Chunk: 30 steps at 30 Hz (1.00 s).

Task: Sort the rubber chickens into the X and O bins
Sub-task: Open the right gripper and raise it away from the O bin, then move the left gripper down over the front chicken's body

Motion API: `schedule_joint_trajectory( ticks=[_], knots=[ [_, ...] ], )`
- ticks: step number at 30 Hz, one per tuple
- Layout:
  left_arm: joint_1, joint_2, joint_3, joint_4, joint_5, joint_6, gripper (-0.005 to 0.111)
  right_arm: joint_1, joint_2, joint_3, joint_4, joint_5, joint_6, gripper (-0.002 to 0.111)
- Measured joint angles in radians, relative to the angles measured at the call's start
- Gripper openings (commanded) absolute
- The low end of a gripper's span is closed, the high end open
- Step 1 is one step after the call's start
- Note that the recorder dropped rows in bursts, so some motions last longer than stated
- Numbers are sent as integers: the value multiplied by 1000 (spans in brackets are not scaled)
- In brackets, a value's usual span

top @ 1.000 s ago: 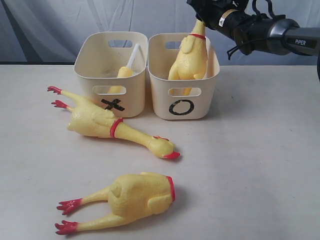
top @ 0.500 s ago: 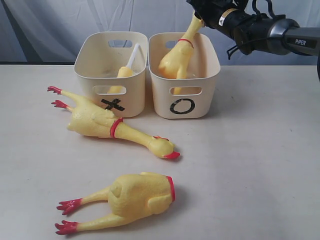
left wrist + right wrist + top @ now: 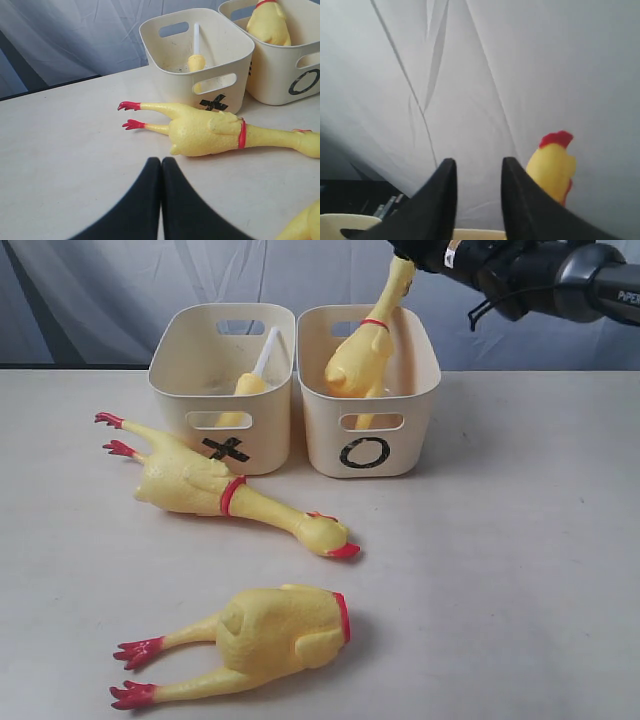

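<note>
Bins: two, upper centre: X bin [image 3: 265,440], O bin [image 3: 320,440].
Chickens: four: leaning chicken [image 3: 358,355] in O bin, piece [image 3: 248,385] in X bin, whole chicken [image 3: 195,485] and headless body [image 3: 275,625] on table [image 3: 500,540], lower left.
Left gripper [image 3: 161,165]: closed.
Right gripper [image 3: 478,162]: parted, empty.

Two bins [image 3: 172,390]; two whole rubber chickens [image 3: 200,485]; one headless body [image 3: 275,625]; one small yellow piece [image 3: 250,383].
</note>
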State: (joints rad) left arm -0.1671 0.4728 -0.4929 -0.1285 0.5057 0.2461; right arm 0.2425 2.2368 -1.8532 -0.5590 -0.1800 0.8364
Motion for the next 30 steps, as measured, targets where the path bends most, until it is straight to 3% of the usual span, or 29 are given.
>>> schedule_joint_trajectory(
  ticks=[1,11,16,22,30],
  knots=[
    [0,0,0,0,0,0,0,0,-16,0,-29,25,0,-1],
    [0,0,0,0,1,2,0,0,-244,80,-112,352,-124,-1],
    [0,0,0,0,1,2,0,0,-369,221,-114,381,-195,-1],
    [0,0,0,-104,-38,29,0,0,-553,472,-116,269,-207,-1],
    [0,0,0,-424,-49,345,0,0,-808,842,-260,-74,-212,-1]
  ],
)
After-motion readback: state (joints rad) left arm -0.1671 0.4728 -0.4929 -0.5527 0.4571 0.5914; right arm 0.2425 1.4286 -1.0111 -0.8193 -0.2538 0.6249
